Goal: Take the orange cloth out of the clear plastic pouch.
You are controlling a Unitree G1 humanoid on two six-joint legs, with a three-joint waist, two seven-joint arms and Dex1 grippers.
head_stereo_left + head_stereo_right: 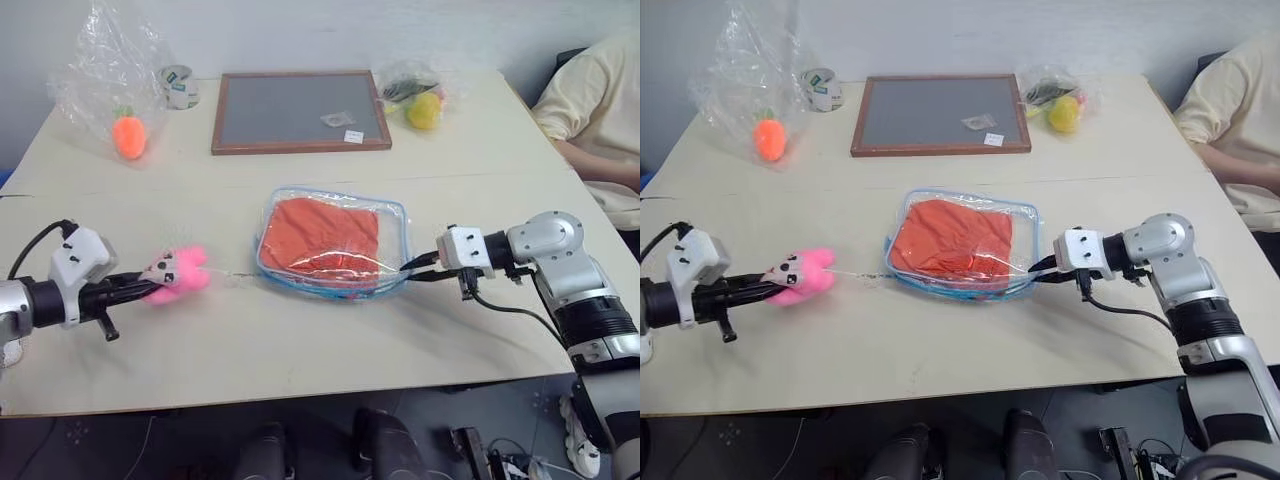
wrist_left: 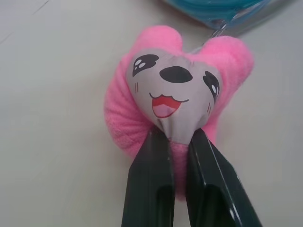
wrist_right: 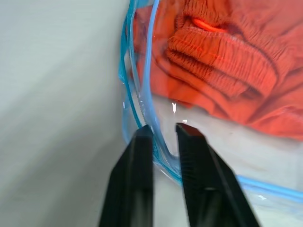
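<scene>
Head views: the pouch lies flat mid-bench, orange cloth inside. Left wrist view: left hand clamps the pink plush toy, apparently the zip pull. Right wrist view: right hand, fingers slightly apart, straddles the blue rim, likely steadying it.

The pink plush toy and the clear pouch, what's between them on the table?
Mostly bare table. In the left eye view, a thin strand runs from the pink plush toy toward the clear plastic pouch.
</scene>
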